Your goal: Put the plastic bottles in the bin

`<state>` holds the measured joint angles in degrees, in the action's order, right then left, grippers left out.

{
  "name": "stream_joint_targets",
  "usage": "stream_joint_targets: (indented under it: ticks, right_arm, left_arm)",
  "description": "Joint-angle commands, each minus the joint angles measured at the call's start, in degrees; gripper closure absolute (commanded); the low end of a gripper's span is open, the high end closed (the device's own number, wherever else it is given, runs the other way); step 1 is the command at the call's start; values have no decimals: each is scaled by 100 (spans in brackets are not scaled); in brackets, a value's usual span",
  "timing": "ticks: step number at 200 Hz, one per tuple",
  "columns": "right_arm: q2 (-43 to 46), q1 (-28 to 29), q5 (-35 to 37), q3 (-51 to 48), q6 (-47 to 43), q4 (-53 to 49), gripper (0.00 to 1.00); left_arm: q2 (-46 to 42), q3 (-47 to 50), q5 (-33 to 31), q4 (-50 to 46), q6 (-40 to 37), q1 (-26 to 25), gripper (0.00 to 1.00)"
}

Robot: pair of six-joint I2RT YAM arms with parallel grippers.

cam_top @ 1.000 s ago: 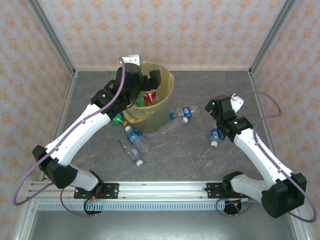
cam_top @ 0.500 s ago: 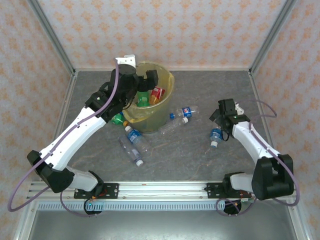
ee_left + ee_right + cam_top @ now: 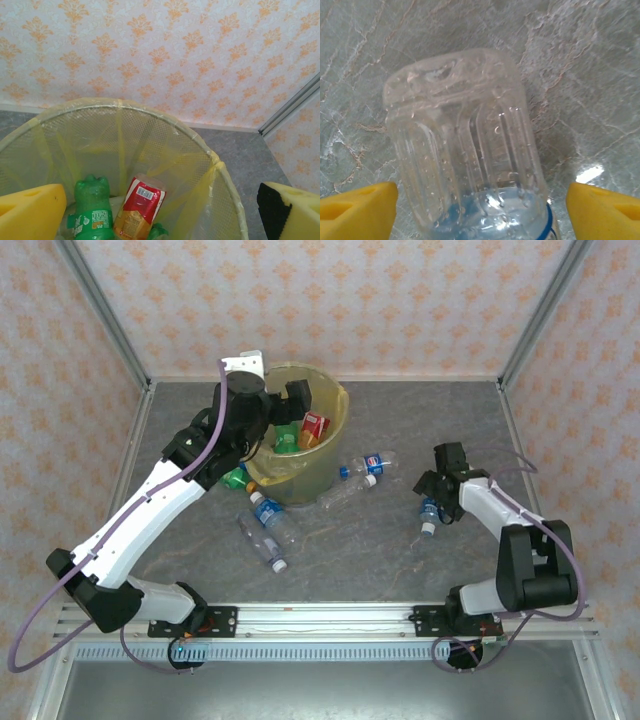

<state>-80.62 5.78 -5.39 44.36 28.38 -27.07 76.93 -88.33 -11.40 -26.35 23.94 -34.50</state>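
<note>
The right gripper [image 3: 480, 200] stands open, its yellow pads [image 3: 357, 207] on either side of a clear bottle [image 3: 465, 145] lying on the grey surface [image 3: 580, 60], with neither pad touching it. Several more bottles [image 3: 270, 520] lie loose just in front of the bin [image 3: 335, 445]. Further back, the left gripper [image 3: 160, 210] hangs open over the bin, where a green bottle [image 3: 92, 210] and a red carton [image 3: 141, 207] lie side by side.

I see a clear, glossy, ribbed plastic bottle [image 3: 465, 150], beaded with droplets, on a matt, stone-veined table [image 3: 580, 60]. The bin [image 3: 165, 145] looks like mesh lined with thin translucent yellow film. The finger pads [image 3: 357, 207] look like matt foam.
</note>
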Motion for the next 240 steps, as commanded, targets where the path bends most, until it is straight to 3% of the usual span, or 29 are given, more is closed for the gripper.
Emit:
stream_joint_targets:
  ticks: [1,30,84,171,240]
  right_arm:
    - [-151,-42,-147,-14,-164,90,16]
    - [-211,-40,-146,-90,-203,154,20]
    - [-14,-42,-88,-42,-214,89,38]
    - [967,122,-41,775,-111,-84,39]
    - [1598,850,-198,1692,-179,583,42]
  left_arm:
    - [-167,61,-160,-72,25,-4,1]
    - [-184,79,-170,-56,40,-5,1]
    - [-168,88,-158,-57,43,-4,1]
    - [-160,124,-176,-26,98,-3,1]
    - [-190,150,-209,-18,125,-4,1]
